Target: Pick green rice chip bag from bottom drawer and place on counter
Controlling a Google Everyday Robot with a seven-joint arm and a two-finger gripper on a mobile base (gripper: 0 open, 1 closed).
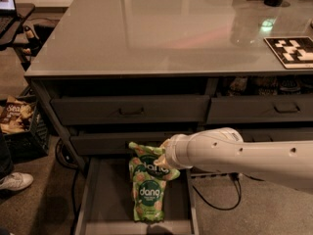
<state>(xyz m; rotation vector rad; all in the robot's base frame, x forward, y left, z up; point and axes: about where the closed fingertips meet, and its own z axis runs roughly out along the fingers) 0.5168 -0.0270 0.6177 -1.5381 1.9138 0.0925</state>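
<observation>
Gripper (164, 156) is seen low over the bottom drawer (100, 199), at the end of the white arm (244, 155), right against the top of the green rice chip bag (146, 166). Whether it is clamped cannot be told; its tip is hidden by wrist and bag. The bag's crumpled top is met at the gripper, with its long axis hung downward from it toward the drawer's open end. A second alike bag (148, 199) is lain flat just below. The counter (146, 33) is found well above and beyond the gripper, so a lift up, then forward, is judged needed.
</observation>
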